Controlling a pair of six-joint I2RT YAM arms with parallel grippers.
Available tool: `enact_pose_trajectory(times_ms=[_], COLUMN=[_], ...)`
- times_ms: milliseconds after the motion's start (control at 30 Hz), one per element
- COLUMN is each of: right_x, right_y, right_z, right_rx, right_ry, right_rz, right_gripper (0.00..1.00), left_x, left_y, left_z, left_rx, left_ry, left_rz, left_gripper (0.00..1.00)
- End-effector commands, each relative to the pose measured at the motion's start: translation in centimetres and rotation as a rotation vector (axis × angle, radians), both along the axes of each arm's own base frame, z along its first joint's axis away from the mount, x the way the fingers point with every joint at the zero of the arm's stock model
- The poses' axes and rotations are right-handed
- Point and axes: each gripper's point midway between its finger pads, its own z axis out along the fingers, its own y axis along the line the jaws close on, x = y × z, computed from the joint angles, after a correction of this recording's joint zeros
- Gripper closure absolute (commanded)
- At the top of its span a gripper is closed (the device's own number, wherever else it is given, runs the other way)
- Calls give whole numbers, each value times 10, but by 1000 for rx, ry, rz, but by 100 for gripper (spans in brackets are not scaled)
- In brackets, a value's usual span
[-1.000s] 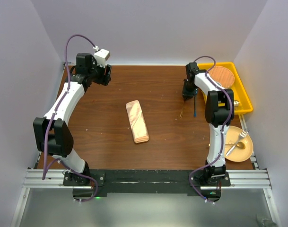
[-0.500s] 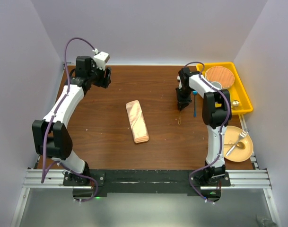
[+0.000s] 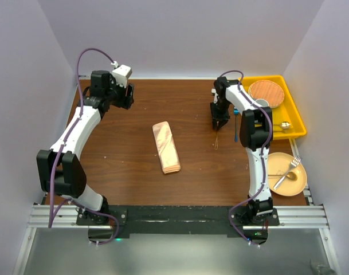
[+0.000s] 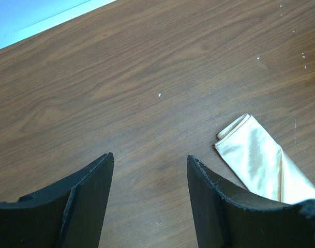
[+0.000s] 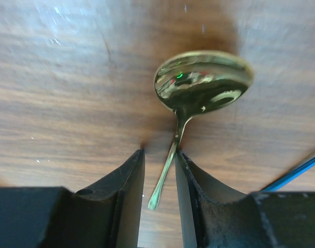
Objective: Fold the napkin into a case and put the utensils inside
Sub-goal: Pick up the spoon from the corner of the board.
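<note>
I see dark wood desk [image 3: 122,166], pale walls [image 3: 180,34]; left gripper [image 4: 149,157] agape, empty; right gripper [image 5: 160,153] jaws parted around gold spoon [image 5: 204,80] handle.

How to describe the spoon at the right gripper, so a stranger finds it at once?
On the table, look left of the yellow tray. The spoon lies between the right gripper's fingers. It is all gold and on wood; its neighbour has a blue handle.

The blue-handled utensil [image 5: 297,170] (a sliver) is cut off.
</note>
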Motion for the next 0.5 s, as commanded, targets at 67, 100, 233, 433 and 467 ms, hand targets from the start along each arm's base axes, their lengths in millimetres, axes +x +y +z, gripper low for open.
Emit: enact_pose_trajectory(times_ms=[67,100,233,433,467], right_x=[21,23,32,52,50], right_y=[-11,-12,-9,-6,2], right_z=[-28,-28,-30,-28,-25], right_rx=[-55,-54,-44,-14,33], right_ry=[-44,-48,-61,-102,-97], right_rz=[24,21,15,-2,6], right_gripper=[68,69,71,89,92], left_x=[1,1,0,0,0], left_y=[2,2,2,2,2], left_z=[24,23,21,18,17], left_rx=[-12,-13,-15,-10,-8], left_ry=[-77,-75,-69,-63,-61], left_rz=[-1,0,-1,-3,-5], left_gripper=[36,36,36,36,36])
